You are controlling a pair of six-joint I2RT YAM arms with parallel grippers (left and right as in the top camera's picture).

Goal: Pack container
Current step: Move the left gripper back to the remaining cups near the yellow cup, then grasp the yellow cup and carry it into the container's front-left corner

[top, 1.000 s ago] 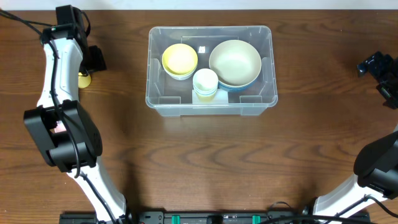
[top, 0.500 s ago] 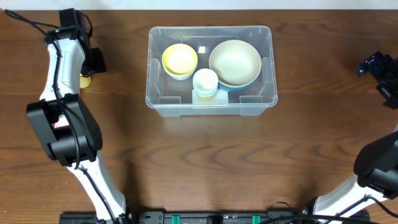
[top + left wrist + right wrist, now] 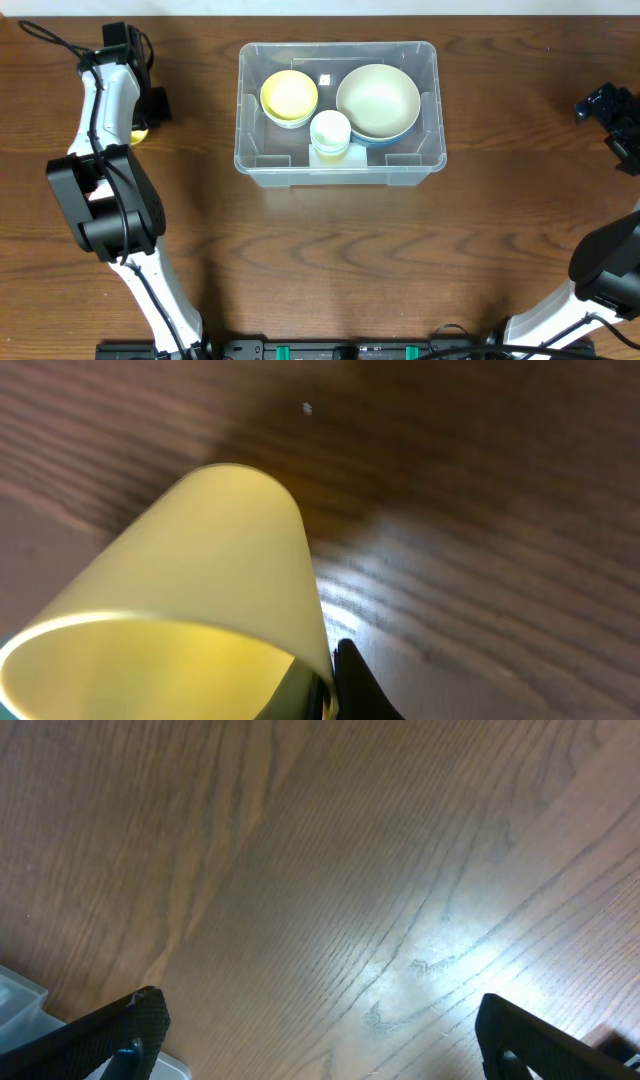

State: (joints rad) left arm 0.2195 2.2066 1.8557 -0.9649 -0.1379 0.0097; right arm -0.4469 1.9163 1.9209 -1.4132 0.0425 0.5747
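Now at the cup: the yellow cup (image 3: 200, 580) sits well to the left of the container (image 3: 340, 176), and my left gripper (image 3: 148, 112) is right on it.
Left hand: one dark finger (image 3: 352, 678) rests against the cup's rim. The jaws are clamped.
Right hand: the right gripper (image 3: 320, 1025) hangs well to the right of the container, fingers wide apart, holding nothing.
Container: it is mid-table and holds a yellow bowl (image 3: 289, 95), a white cup (image 3: 330, 128) and a cream bowl (image 3: 378, 100).
Doing it well: I judge I should confirm a firm pinch on the cup wall. Then I lift it clear of the container's rim and aim for the bare floor at the near left corner.
Hard to see: from overhead my left arm (image 3: 100, 110) covers most of the yellow cup. The wrist view crops its mouth, so I cannot say whether it lies flat or tilted.
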